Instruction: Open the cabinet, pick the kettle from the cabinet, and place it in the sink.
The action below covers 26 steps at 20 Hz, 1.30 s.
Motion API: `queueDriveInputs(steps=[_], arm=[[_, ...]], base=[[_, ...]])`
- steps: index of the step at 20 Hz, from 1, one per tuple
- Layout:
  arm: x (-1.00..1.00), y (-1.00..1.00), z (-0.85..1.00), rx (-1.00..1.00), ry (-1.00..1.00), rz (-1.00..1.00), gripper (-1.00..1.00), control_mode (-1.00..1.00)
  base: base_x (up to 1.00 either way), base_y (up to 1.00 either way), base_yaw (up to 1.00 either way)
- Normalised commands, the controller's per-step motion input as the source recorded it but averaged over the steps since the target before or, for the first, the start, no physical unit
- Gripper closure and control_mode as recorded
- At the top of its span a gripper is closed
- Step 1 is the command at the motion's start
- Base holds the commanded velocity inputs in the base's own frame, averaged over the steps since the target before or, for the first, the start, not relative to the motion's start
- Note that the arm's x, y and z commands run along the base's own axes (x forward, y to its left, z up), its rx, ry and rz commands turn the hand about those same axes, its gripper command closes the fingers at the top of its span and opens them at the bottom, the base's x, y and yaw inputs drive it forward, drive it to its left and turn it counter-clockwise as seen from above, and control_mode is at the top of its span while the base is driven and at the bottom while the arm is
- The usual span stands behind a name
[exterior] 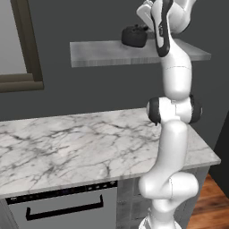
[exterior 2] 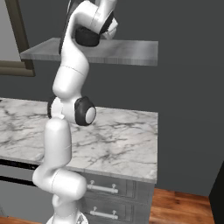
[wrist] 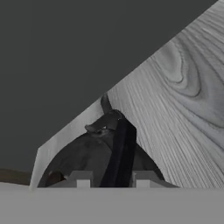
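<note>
Kettle (exterior: 134, 36) sits on the shelf (exterior: 103, 53) (grey woodgrain), its arched handle between the claw's (wrist: 111, 180) 2 parted tips, so close squarely before lifting.

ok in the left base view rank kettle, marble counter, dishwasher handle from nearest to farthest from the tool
1. The kettle, on the grey shelf up high, right beside the tool.
2. The marble counter, well below the shelf.
3. The dishwasher handle, lowest, under the counter's front edge at lower left.
</note>
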Motion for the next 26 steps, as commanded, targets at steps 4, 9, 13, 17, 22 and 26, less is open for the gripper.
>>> queueDriveInputs(steps=[4, 9, 13, 17, 22, 26], arm=[[-0.35, 0.08, -0.03, 0.00, -0.11, 0.00, 1.00, -1.00], [-0.46, 0.08, -0.22, 0.00, -0.26, 0.00, 1.00, -1.00], [-0.45, 0.08, -0.27, 0.00, -0.11, 0.00, 1.00, -1.00], [-0.45, 0.12, -0.34, 0.00, -0.13, 0.00, 1.00, -1.00], [-0.46, 0.16, -0.31, 0.00, -0.15, 0.00, 1.00, -1.00], [-0.41, 0.16, -0.17, 0.00, -0.06, 0.00, 1.00, -1.00]], base=[[0.00, 0.00, 0.00], [0.00, 0.00, 0.00], [0.00, 0.00, 0.00], [0.00, 0.00, 0.00], [0.00, 0.00, 0.00], [0.00, 0.00, 0.00]])
